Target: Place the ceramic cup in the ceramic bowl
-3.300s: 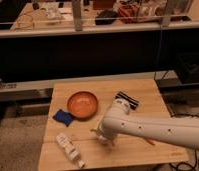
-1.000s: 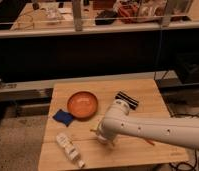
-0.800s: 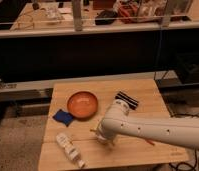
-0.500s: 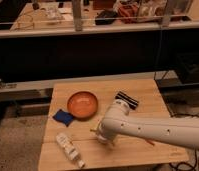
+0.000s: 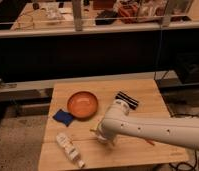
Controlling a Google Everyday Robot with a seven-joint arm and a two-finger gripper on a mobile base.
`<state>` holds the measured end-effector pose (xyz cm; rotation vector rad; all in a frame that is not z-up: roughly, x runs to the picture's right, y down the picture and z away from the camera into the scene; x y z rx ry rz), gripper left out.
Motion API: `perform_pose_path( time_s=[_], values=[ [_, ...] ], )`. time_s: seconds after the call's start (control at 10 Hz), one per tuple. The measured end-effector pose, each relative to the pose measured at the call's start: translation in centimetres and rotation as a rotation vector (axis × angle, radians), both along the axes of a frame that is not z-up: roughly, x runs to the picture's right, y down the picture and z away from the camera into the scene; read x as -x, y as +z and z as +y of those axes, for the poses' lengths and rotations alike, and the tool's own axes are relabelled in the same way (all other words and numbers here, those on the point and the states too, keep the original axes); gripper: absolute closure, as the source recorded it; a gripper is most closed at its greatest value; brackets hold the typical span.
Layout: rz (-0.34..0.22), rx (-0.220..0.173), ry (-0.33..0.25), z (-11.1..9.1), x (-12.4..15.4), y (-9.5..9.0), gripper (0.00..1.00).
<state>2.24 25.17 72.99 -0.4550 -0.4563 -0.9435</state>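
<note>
The ceramic bowl, a shallow glossy orange-brown dish, sits on the wooden table left of centre and holds nothing. A black-and-white striped object lies right of the bowl; I cannot tell whether it is the ceramic cup. My white arm reaches in from the right across the front of the table. My gripper is low over the table, in front of the bowl and a little to its right, and is mostly hidden by the arm.
A small dark-blue cloth lies against the bowl's front left. A clear plastic bottle lies on its side near the front left corner. A thin orange stick pokes out from under the arm. A dark shelf and railing stand behind the table.
</note>
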Motion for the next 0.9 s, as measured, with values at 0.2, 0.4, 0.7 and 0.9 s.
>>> perform_pose_path(
  time_s=[0.2,0.4,0.7,0.9],
  values=[
    [0.011,-0.015,0.030,-0.3,0.1,-0.5,0.35],
    [0.005,-0.042,0.069,-1.2,0.0,-1.3,0.53],
    [0.021,-0.061,0.126,-2.1,-0.6,-2.4,0.84],
    [0.030,-0.073,0.144,-2.9,-0.8,-2.8,0.99]
  ],
)
